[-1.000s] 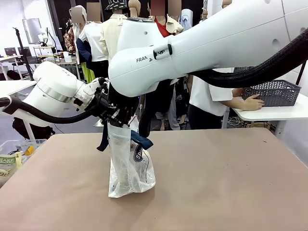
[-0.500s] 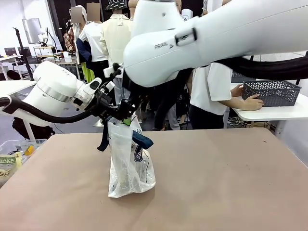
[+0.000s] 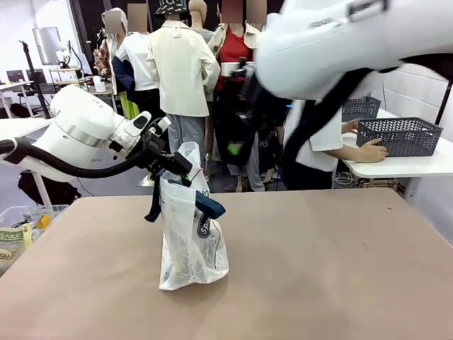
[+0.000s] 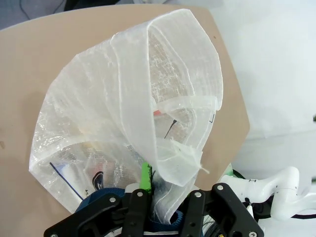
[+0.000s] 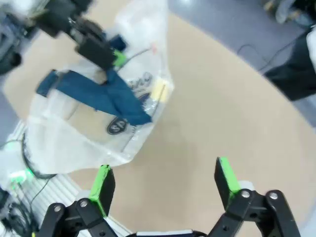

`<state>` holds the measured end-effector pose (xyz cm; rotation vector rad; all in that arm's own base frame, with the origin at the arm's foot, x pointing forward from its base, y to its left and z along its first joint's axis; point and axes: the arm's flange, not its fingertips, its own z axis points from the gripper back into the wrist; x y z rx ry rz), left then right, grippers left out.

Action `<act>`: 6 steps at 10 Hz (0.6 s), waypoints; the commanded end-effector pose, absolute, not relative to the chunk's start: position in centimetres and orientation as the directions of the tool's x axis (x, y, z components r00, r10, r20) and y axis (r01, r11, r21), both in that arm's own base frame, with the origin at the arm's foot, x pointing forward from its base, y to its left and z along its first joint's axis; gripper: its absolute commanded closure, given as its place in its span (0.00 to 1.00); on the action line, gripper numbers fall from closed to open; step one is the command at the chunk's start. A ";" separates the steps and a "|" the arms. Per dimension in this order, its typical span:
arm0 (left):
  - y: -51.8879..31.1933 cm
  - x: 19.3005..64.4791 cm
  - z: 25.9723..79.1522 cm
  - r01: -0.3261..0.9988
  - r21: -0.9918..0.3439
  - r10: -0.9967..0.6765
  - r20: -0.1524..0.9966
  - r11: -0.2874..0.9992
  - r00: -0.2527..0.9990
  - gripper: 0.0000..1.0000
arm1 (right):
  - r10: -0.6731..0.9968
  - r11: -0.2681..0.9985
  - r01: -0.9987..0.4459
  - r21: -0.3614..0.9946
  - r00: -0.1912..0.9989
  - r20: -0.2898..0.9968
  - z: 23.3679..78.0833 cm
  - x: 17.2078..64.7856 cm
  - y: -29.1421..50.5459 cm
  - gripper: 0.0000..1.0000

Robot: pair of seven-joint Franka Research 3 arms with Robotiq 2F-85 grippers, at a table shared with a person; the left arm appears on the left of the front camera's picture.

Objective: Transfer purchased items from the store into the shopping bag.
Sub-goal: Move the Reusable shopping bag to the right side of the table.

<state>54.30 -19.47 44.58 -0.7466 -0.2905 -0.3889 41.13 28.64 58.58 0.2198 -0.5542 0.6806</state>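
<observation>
The shopping bag (image 3: 190,244) stands upright on the brown table (image 3: 318,269), translucent white with navy handles (image 3: 209,207). My left gripper (image 3: 175,167) is shut on the bag's top rim and holds its mouth up. The left wrist view looks down into the open shopping bag (image 4: 123,108), its rim pinched in my left gripper (image 4: 163,205). Packaged items show dimly through the plastic. My right gripper (image 3: 237,145) hangs blurred, high above the table and to the right of the bag. In its own view the right gripper (image 5: 163,182) is open and empty to the side of the shopping bag (image 5: 94,118).
A person stands at the far side with a hand (image 3: 371,150) on a dark grey lattice basket (image 3: 400,134) on a white side table (image 3: 403,167). A second basket (image 3: 361,107) sits behind it. A bin of packets (image 3: 18,230) stands at the left.
My right gripper has opened, risen out of the bag's mouth and swung up to the right. The left gripper and the bag have stayed put.
</observation>
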 end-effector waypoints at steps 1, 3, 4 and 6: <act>-20.4 54.8 46.1 0.436 -0.579 -0.264 0.360 0.689 0.895 1.00 | 0.434 0.825 -0.560 0.073 0.711 0.554 55.8 40.9 21.6 0.00; -20.1 54.8 48.1 0.432 -0.545 -0.279 0.343 0.719 0.897 1.00 | 0.228 0.934 -0.333 0.125 0.831 0.506 53.0 41.1 13.7 0.00; -19.1 55.0 49.5 0.418 -0.504 -0.276 0.334 0.756 0.901 1.00 | 0.160 0.959 -0.251 0.131 0.861 0.483 51.8 40.9 10.8 0.00; -16.8 55.2 51.5 0.383 -0.448 -0.281 0.278 0.808 0.919 1.00 | 0.018 0.991 -0.074 0.108 0.896 0.443 50.0 40.8 6.2 0.00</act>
